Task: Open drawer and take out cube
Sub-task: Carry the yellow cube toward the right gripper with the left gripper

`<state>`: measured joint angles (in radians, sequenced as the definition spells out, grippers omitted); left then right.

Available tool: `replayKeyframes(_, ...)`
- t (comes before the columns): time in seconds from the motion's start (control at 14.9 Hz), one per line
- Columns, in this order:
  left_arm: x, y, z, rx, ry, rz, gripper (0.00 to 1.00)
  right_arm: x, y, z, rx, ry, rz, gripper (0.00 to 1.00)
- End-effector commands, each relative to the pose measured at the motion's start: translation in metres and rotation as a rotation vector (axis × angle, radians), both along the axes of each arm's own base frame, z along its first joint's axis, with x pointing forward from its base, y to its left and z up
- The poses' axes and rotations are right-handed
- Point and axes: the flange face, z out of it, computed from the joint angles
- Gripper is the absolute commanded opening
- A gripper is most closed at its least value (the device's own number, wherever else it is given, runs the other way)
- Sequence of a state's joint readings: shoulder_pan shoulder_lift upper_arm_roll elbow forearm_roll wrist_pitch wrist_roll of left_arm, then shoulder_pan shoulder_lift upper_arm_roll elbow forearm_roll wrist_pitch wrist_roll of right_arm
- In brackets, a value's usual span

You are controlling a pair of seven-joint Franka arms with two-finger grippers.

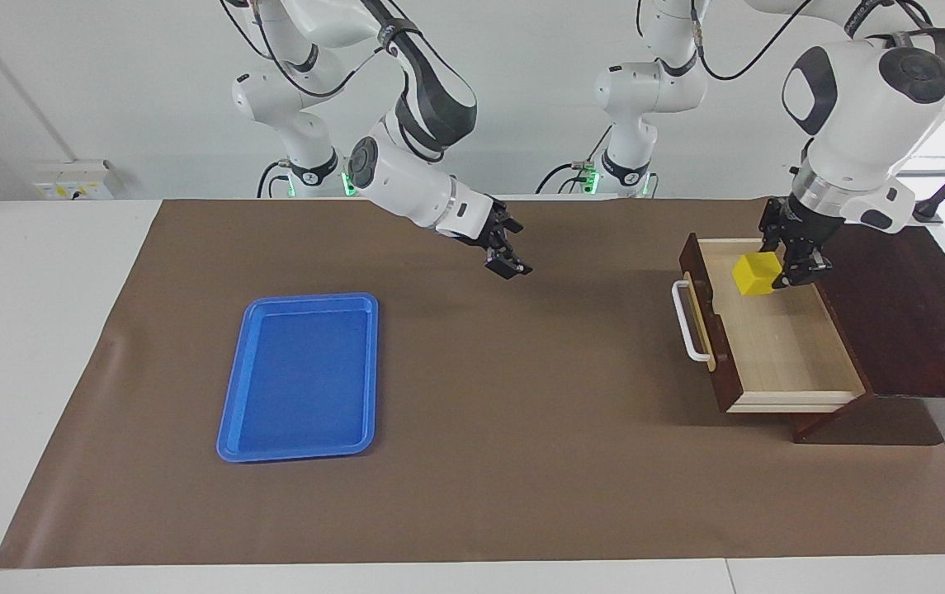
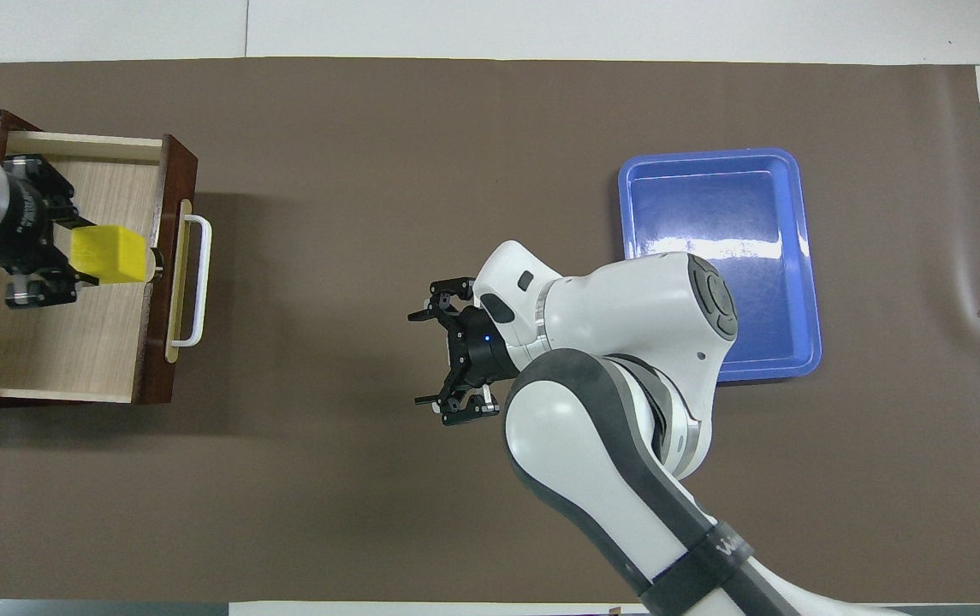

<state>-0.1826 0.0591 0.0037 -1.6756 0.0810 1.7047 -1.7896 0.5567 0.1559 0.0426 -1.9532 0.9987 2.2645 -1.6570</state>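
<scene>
Left gripper (image 1: 794, 262): fingers clamped on the cube (image 1: 755, 273), a small bright yellow block, carried tilted in the air above the open drawer (image 1: 777, 346); the block sits clear of the pale wood floor, over the part of the drawer closest to the handle. In the overhead view the same gripper (image 2: 43, 248) shows the cube (image 2: 109, 255) pinched at its tip, over the drawer interior just inside the front panel. Drawer: pulled out of its dark reddish-brown cabinet (image 1: 909, 313) at the left arm's end of the table, white bar handle (image 1: 689, 322) facing the middle of the table. Right gripper (image 1: 507, 247): fingers spread apart, holding nothing, hanging over the bare brown mat (image 1: 522, 396) near the table's middle. Blue tray (image 1: 300, 376): flat on the mat toward the right arm's end, well apart from both grippers.
</scene>
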Motion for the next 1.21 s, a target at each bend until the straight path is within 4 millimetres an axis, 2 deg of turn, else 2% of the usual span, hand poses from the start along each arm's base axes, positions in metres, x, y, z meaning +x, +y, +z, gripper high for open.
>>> replayKeyframes(0.0,-0.018,-0.071,-0.016,-0.018,-0.021,0.049,0.00,0.006,0.004,0.000,0.004,-0.039,0.019,1.00)
replayKeyframes(0.07,-0.028,-0.095,-0.023,-0.020,-0.026,0.046,0.00,0.006,0.004,0.000,0.004,-0.041,0.019,1.00)
replayKeyframes(0.27,-0.053,-0.145,-0.040,-0.008,-0.004,0.050,0.00,0.008,0.005,0.000,0.005,-0.043,0.020,1.00)
replayKeyframes(0.54,-0.078,-0.189,-0.047,0.000,0.001,0.052,0.00,0.013,0.007,0.003,0.006,-0.107,0.045,1.00)
replayKeyframes(0.74,-0.090,-0.206,-0.047,-0.020,0.013,0.070,0.00,0.013,0.014,0.007,-0.004,-0.147,0.082,1.00)
replayKeyframes(0.87,-0.092,-0.212,-0.046,-0.034,0.010,0.089,0.00,0.022,0.021,-0.005,-0.008,-0.142,0.091,1.00)
replayKeyframes(1.14,-0.102,-0.224,-0.047,-0.046,0.011,0.082,0.00,0.025,0.024,-0.004,-0.002,-0.144,0.092,1.00)
